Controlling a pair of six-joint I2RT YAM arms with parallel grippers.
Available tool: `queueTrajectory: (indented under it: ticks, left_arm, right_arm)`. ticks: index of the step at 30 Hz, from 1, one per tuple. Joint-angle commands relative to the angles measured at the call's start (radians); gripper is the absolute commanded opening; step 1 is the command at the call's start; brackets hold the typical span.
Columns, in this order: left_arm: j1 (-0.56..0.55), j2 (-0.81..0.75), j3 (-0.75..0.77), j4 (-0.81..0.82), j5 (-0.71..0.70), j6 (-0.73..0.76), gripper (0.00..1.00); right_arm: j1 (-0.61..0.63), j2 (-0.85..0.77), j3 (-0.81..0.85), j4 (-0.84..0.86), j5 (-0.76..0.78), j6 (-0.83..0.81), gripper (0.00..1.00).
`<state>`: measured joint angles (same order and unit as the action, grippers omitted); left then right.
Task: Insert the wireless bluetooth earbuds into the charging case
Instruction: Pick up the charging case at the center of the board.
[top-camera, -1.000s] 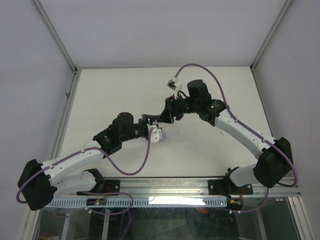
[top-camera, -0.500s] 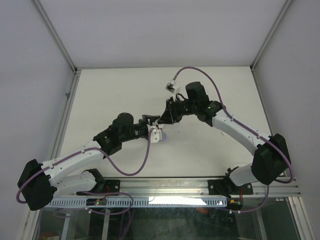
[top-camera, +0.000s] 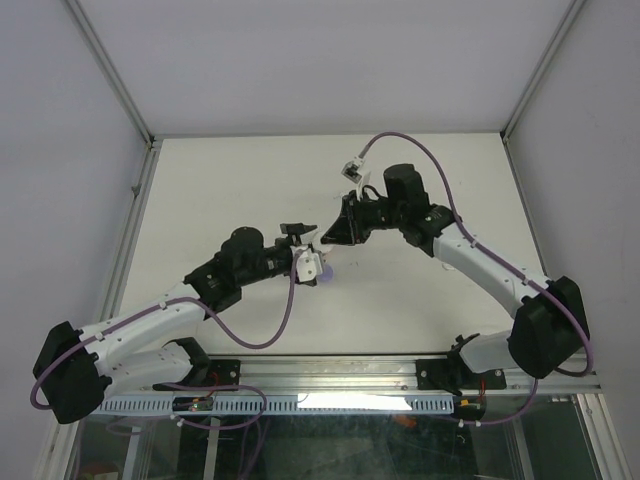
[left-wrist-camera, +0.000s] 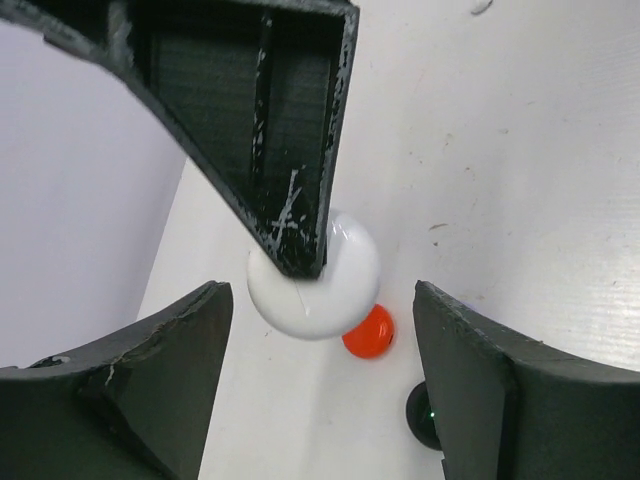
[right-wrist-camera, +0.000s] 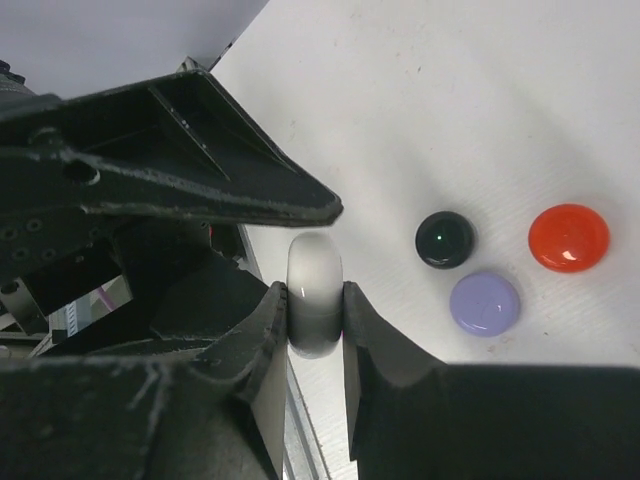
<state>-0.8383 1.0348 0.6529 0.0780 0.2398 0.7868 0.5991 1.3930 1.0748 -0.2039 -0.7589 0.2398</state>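
Observation:
My right gripper (right-wrist-camera: 315, 305) is shut on a white round charging case (right-wrist-camera: 315, 285), held on edge between both fingers above the table. My left gripper (left-wrist-camera: 319, 300) stands open just in front of it. The same white case (left-wrist-camera: 335, 290) shows beyond its jaws, untouched by them, partly behind a right finger (left-wrist-camera: 270, 130). In the top view the two grippers meet at mid-table, left gripper (top-camera: 303, 250) and right gripper (top-camera: 328, 238). No earbuds show in any view.
Three more round cases lie on the table under the grippers: black (right-wrist-camera: 445, 240), red (right-wrist-camera: 569, 238) and lavender (right-wrist-camera: 484, 303). The red case (left-wrist-camera: 368, 332) and black case (left-wrist-camera: 425, 415) also show in the left wrist view. Metal frame rails (top-camera: 130, 230) border the table.
The right gripper has shifted slightly right and away from the left one. The left gripper has opened wider, with a small gap between the two.

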Motion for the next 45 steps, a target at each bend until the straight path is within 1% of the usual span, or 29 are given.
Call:
queueTrajectory:
  ticks: [1,4,7,11,16,22,25,29,33,37,45]
  left_arm:
    - [-0.008,-0.050,-0.004,0.111,-0.030,-0.117,0.75]
    - [-0.008,-0.057,-0.002,0.148,-0.033,-0.205,0.79]
    - [-0.007,-0.055,0.008,0.175,-0.032,-0.325,0.82]
    - [-0.008,-0.065,0.001,0.240,-0.002,-0.509,0.83]
    - [0.013,-0.073,-0.062,0.414,-0.017,-0.791,0.85]
    - [0.067,-0.041,-0.165,0.695,0.059,-1.063,0.80]
    - [0.074,-0.019,-0.202,0.806,0.086,-1.134,0.78]
    - [0.076,0.018,-0.217,0.923,0.130,-1.188,0.75]
    - [0.080,0.072,-0.221,1.041,0.158,-1.251,0.65]
    - [0.083,0.117,-0.216,1.112,0.163,-1.316,0.60]
    - [0.083,0.152,-0.208,1.161,0.175,-1.357,0.52]
  right_arm:
    - [-0.037,-0.103,-0.022,0.120,-0.013,0.022,0.00]
    - [-0.056,-0.149,-0.058,0.179,-0.005,0.039,0.00]
    - [-0.071,-0.190,-0.095,0.233,0.012,0.063,0.00]
    - [-0.087,-0.242,-0.156,0.319,0.014,0.095,0.00]
    - [-0.096,-0.309,-0.241,0.470,0.022,0.145,0.00]
    - [-0.099,-0.355,-0.315,0.631,0.028,0.208,0.00]
    - [-0.098,-0.369,-0.340,0.688,0.023,0.233,0.00]
    - [-0.099,-0.374,-0.376,0.780,-0.001,0.278,0.00]
    - [-0.099,-0.370,-0.401,0.864,-0.035,0.317,0.00]
    - [-0.099,-0.370,-0.417,0.915,-0.054,0.332,0.00]
    - [-0.097,-0.357,-0.429,0.985,-0.087,0.372,0.00]
